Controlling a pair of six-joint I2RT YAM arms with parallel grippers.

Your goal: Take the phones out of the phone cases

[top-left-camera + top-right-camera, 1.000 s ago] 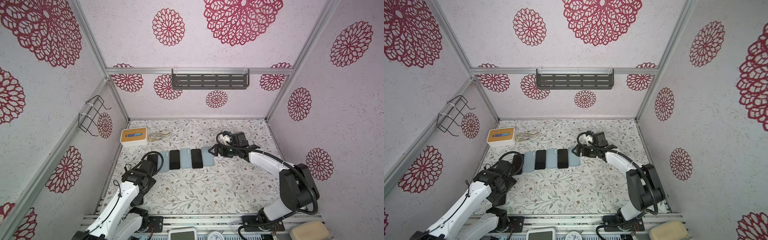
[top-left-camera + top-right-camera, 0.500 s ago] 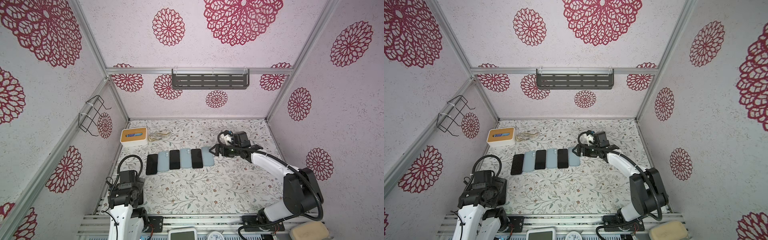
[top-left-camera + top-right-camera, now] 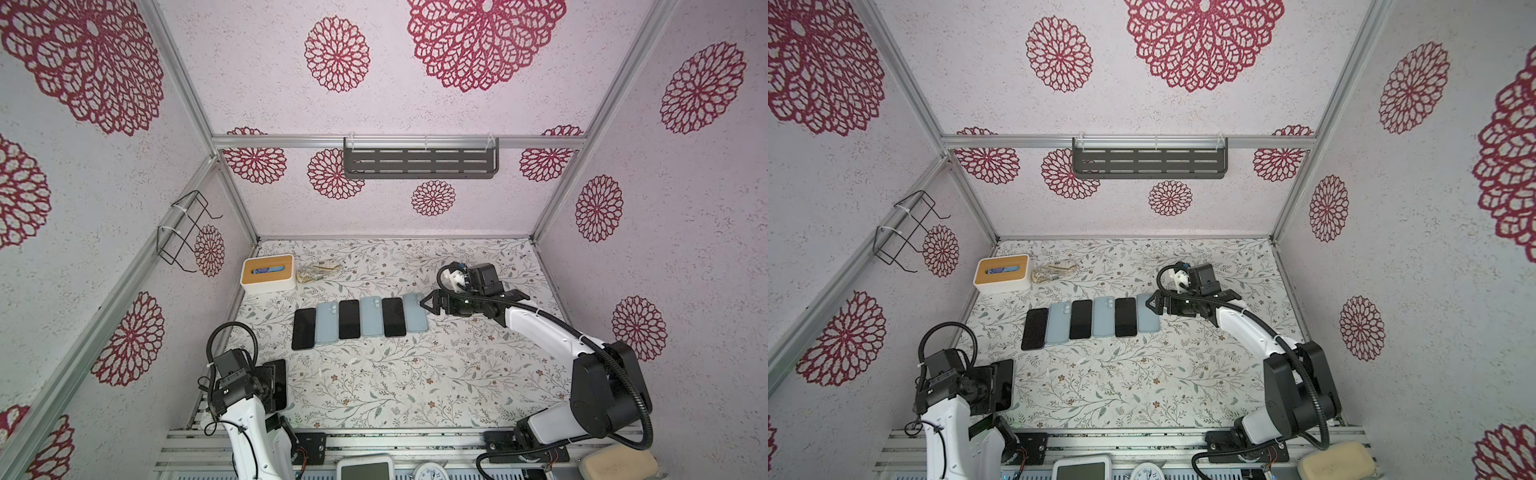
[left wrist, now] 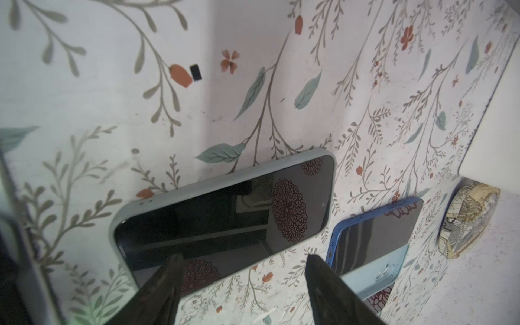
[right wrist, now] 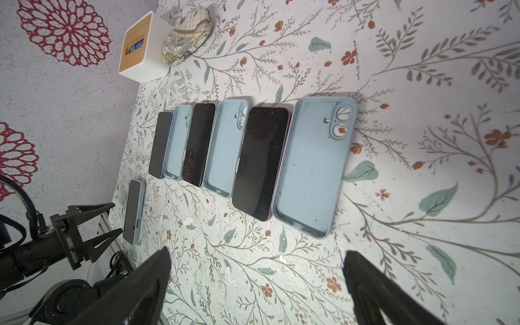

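The left gripper (image 5: 116,218) is held parted over the cased phone (image 4: 225,211) at eight o'clock. The right gripper (image 5: 256,251), arm outstretched, is spread wide at three o'clock of the phone row (image 3: 359,320).

Row of phones and cases (image 3: 359,318) alternating across mid surface (image 3: 415,374). Cased phone (image 4: 225,219) front-left of it, left claw (image 4: 243,257) just beside. Box (image 3: 269,274) back-left, pouch (image 3: 316,272) just right of it. Right claw (image 3: 424,302) at row's right end.
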